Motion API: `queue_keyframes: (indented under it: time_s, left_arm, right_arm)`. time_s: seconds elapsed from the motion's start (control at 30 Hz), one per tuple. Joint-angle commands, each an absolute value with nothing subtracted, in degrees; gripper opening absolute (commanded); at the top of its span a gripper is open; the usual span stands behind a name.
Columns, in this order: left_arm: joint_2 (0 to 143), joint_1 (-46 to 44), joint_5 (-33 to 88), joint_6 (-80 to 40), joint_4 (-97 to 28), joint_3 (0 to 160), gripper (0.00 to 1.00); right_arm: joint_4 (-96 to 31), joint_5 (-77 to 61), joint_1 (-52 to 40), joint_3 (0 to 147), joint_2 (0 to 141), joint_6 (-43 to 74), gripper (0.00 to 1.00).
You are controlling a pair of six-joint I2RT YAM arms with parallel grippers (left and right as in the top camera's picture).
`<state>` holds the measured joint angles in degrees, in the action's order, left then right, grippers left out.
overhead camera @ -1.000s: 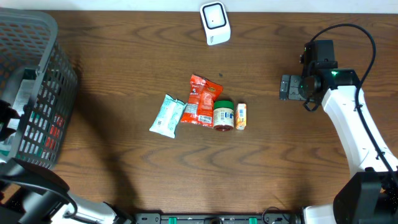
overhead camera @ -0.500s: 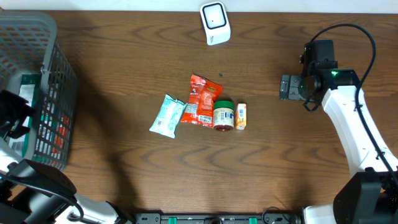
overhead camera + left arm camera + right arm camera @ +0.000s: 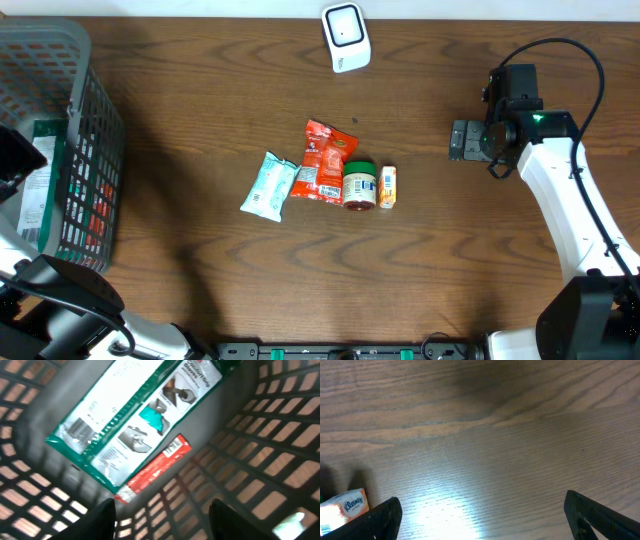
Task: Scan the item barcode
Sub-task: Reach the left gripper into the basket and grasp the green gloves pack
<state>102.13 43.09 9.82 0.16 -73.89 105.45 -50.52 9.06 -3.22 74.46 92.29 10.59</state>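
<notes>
In the left wrist view my left gripper [image 3: 163,506] hangs open inside the grey basket [image 3: 280,435], with nothing between its fingers. Below it a green-and-white glove package [image 3: 135,410] lies on the basket floor, barcode side up, alongside a red packet [image 3: 157,469]. The overhead view shows that package [image 3: 40,190] in the basket [image 3: 85,110] at the far left. The white scanner [image 3: 345,38] stands at the back centre. My right gripper [image 3: 460,140] is open at the right, over bare wood [image 3: 482,501].
At the table's middle lie a teal packet [image 3: 268,186], a red snack bag [image 3: 322,160], a green-lidded jar [image 3: 359,184] and a small orange tissue pack [image 3: 387,187]. The tissue pack [image 3: 342,507] shows at the right wrist view's lower left.
My left gripper has opened over the basket, and the green package now lies loose lower in it. The basket has settled level. The right arm has not moved.
</notes>
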Motion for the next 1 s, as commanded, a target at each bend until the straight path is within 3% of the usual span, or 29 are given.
queue_keyframes:
  time_s: [0.0, 0.23, 0.37, 0.73, 0.97]
  left_arm:
    - [102.13, 43.2, 6.57, 5.39, -74.76, 103.96, 0.61]
    - [102.21, 43.2, 6.57, 5.56, -69.78, 94.08, 0.6]
    - [102.24, 43.2, 6.57, 6.07, -62.85, 88.12, 0.64]
    - [102.35, 42.54, 6.61, 10.74, -49.91, 86.35, 0.65]
    - [104.57, 41.36, 6.85, 10.94, -45.54, 86.35, 0.76]
  right_arm:
    - [-50.57, 10.0, -3.07, 75.05, 91.72, 10.02, 0.99]
    - [-50.57, 10.0, -3.07, 75.05, 91.72, 10.02, 0.99]
    - [-50.57, 10.0, -3.07, 75.05, 91.72, 10.02, 0.99]
    - [-50.57, 10.0, -3.07, 75.05, 91.72, 10.02, 0.99]
    - [-50.57, 10.0, -3.07, 75.05, 91.72, 10.02, 0.99]
